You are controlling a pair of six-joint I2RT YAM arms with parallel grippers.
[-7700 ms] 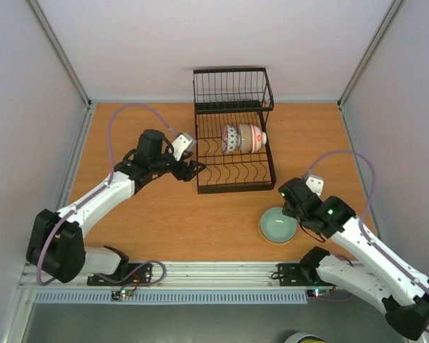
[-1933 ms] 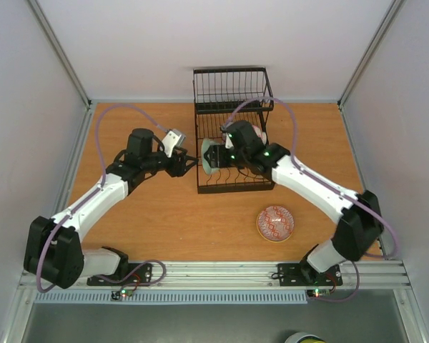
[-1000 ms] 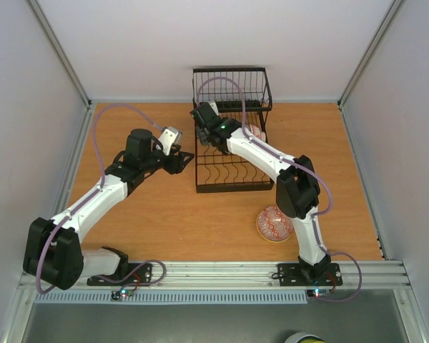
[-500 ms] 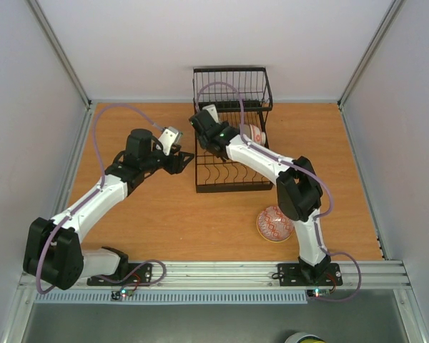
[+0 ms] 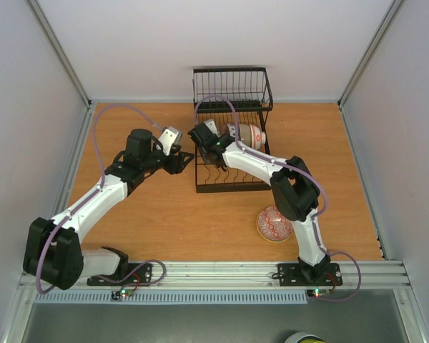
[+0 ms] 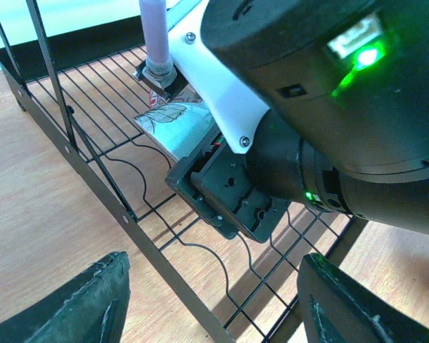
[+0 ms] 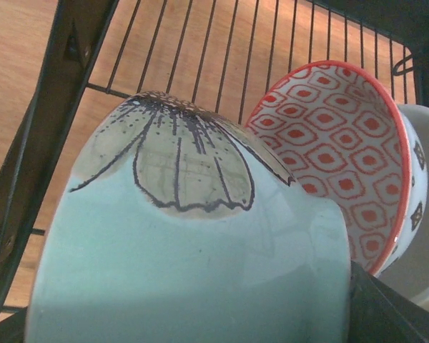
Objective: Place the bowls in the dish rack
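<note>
Right now the right gripper point(image 5: 204, 137) is deep inside the dish rack point(image 5: 232, 187), and its jaws are clamped on the blue-green bowl point(image 7: 179, 236), which has a dark leaf drawing on its side. This bowl stands on its edge in the left part of the rack, just beside a red-patterned bowl point(image 7: 322, 150), and a white bowl point(image 7: 425, 214) sits behind that one. I think the step is to seat the bowl between two dividers point(image 5: 229, 174). To do it well, the arm should lower the bowl until the rim rests in a slot, avoid knocking the red-patterned neighbour, and only then let go. The left gripper point(image 6: 211, 271) hangs just outside the left side of the rack, jaws apart and empty. It is close to the right arm point(image 6: 329, 107), so the way out looks narrow. One more patterned bowl point(image 5: 275, 224) lies on the table point(image 5: 150, 214), between the rack and the right arm's base.
</note>
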